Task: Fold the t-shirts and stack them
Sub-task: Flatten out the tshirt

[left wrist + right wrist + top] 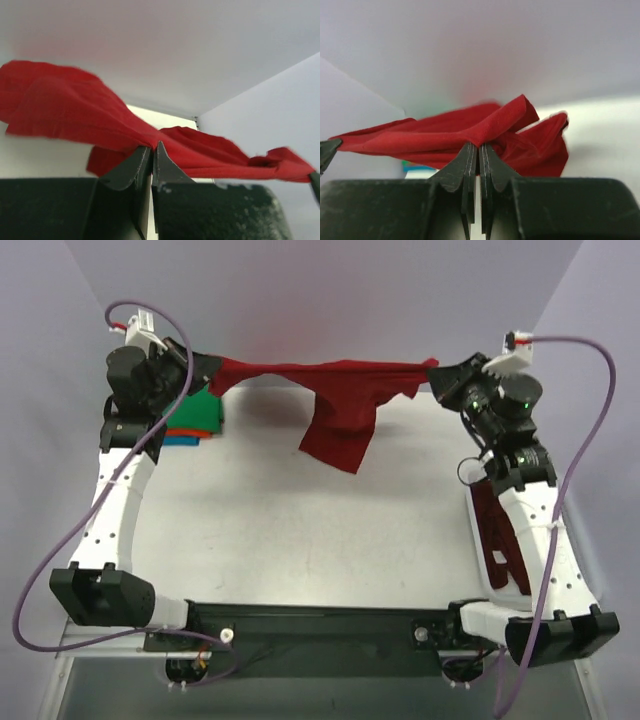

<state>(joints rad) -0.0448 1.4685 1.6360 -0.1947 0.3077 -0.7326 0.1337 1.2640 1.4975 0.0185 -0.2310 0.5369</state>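
A dark red t-shirt [335,405] hangs stretched in the air across the far side of the table, sagging in the middle. My left gripper [212,376] is shut on its left end, which shows above the closed jaws in the left wrist view [100,120]. My right gripper [436,373] is shut on its right end, which bunches above the jaws in the right wrist view [490,130]. A folded stack with a green shirt [200,412] on top and orange and blue edges below lies at the far left, partly hidden by my left arm.
A white slotted basket [500,540] holding more dark red cloth sits at the right edge, under my right arm. The grey walls stand close behind the stretched shirt. The white tabletop [300,530] spreads below the hanging shirt.
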